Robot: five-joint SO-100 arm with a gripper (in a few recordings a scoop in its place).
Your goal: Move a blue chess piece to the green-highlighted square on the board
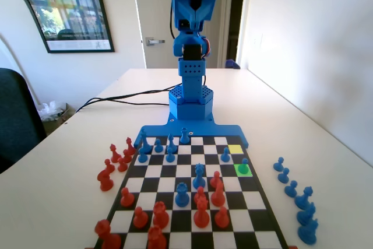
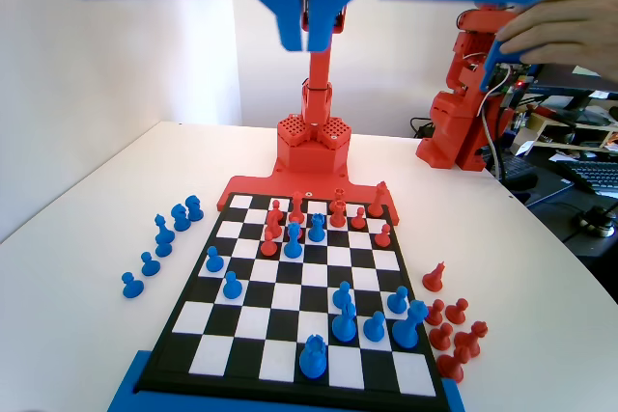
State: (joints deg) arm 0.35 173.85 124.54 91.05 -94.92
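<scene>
In the fixed view a blue pawn [image 1: 243, 165] stands on the green square [image 1: 244, 170] of the board [image 1: 175, 221]. In the wrist view my gripper [image 2: 307, 31] hangs high above the board, jaws closed together, holding nothing, and the squares show no colour.

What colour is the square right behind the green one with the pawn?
Black, directly beyond the green-highlighted square toward the arm; it shows best in the fixed view.

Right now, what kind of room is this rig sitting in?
Likely an office or lab: a white table with the board, a framed poster on the wall, and a desk with a keyboard.
</scene>
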